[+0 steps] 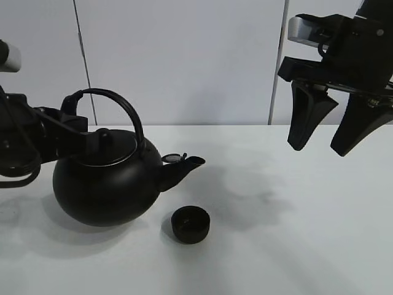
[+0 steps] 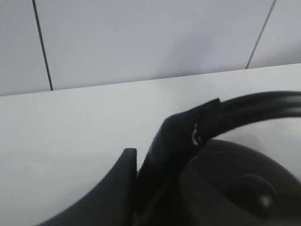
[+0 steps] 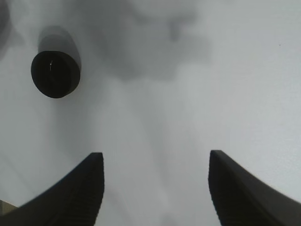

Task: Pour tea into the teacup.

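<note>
My left end effector (image 1: 72,126) is clamped on the kettle (image 1: 104,184) handle (image 1: 126,107) at its left base. The kettle is held upright a little above the tabletop (image 1: 295,233). My right end effector (image 1: 319,150) is spread wide, gripping nothing, raised above the tabletop at right. The teacup (image 1: 190,224) stands on the tabletop just in front of the spout (image 1: 184,169), not touching the kettle, well apart from my right end effector.
</note>
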Action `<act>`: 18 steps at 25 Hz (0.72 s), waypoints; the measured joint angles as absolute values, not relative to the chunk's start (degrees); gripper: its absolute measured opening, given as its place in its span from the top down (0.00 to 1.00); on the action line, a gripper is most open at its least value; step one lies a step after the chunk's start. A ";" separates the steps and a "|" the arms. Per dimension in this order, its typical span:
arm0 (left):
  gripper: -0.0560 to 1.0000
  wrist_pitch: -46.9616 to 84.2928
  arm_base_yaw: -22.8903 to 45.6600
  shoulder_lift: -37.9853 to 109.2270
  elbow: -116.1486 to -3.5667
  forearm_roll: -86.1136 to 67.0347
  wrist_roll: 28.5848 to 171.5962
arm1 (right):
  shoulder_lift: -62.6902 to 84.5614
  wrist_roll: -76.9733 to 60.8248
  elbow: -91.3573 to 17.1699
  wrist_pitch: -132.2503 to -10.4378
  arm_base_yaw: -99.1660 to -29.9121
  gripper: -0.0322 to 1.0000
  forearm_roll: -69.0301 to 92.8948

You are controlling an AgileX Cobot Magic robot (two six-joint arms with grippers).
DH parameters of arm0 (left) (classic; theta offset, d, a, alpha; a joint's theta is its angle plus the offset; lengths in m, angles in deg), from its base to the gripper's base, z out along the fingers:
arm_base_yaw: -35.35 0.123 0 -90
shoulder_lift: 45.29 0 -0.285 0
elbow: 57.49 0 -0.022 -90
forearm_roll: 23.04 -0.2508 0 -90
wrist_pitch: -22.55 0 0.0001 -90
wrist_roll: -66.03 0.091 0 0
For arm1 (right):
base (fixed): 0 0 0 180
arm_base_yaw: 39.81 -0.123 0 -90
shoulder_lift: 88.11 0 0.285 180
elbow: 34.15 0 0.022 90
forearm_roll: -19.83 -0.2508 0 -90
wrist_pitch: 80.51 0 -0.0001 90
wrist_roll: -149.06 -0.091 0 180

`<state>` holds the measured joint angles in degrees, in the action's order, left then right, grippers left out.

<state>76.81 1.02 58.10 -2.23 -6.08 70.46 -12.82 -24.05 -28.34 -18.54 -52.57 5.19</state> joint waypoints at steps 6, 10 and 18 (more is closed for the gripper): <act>0.82 76.54 1.02 58.10 -2.23 -8.42 75.60 | -12.82 -24.05 -28.34 -18.54 -52.57 0.54 5.19; 0.82 75.99 1.02 58.10 -2.23 -8.32 77.92 | -12.82 -24.05 -28.34 -18.54 -52.57 0.54 5.19; 0.82 72.85 1.02 58.10 -2.73 -5.58 78.41 | -12.82 -24.05 -28.34 -18.54 -52.57 0.54 5.08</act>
